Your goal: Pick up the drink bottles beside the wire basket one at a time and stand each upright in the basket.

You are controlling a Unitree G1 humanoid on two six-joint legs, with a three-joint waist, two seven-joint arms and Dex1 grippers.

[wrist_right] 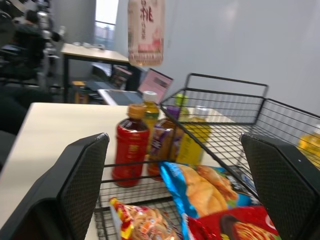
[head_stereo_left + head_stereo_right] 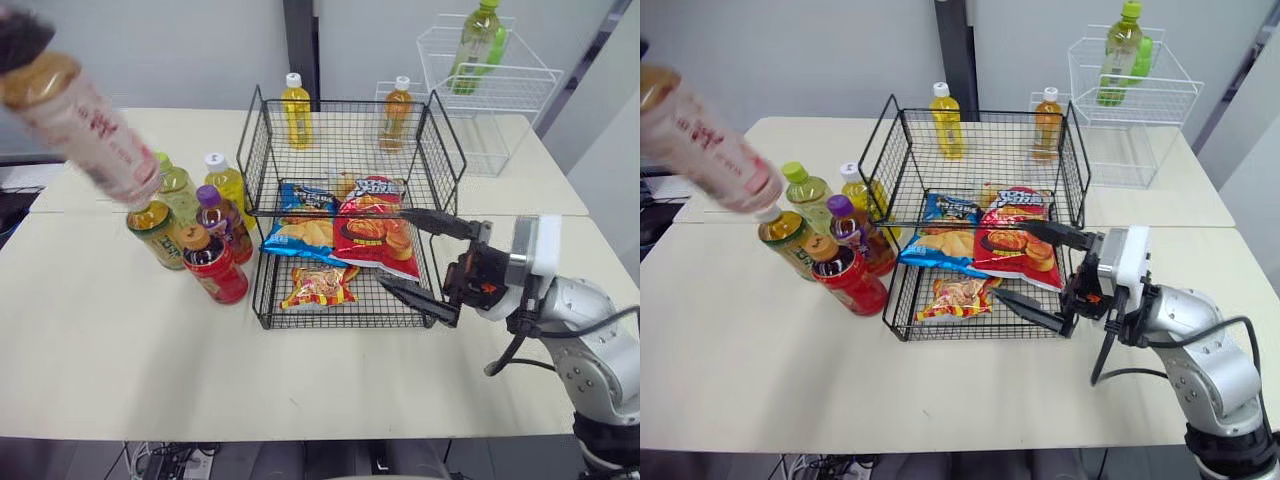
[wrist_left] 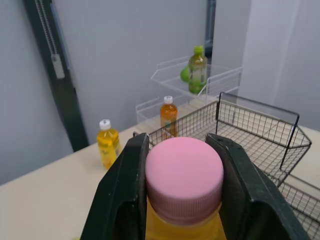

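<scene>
Pink-capped drink bottle [image 3: 184, 172] clamped in the left gripper [image 3: 181, 142], lifted clear of the table [image 2: 120, 360].
Both black fingers [image 3: 125, 195] press the cap's sides; the bottle hangs tilted above the bottle cluster [image 2: 195, 235] left of the wire basket [image 2: 262, 290]. The right gripper [image 2: 398, 250] hovers at the basket's right front, fingers spread wide.

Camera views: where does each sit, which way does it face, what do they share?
Eye views: on the head, facing forward and down over the table and wire basket; the open right gripper shows.
Left wrist view: on the left wrist, facing the white rack; left gripper shut on a pink-capped bottle.
Right wrist view: on the right wrist, facing across the basket toward the red bottle; its open fingers show.
Shared: all show the basket and the held bottle.
</scene>
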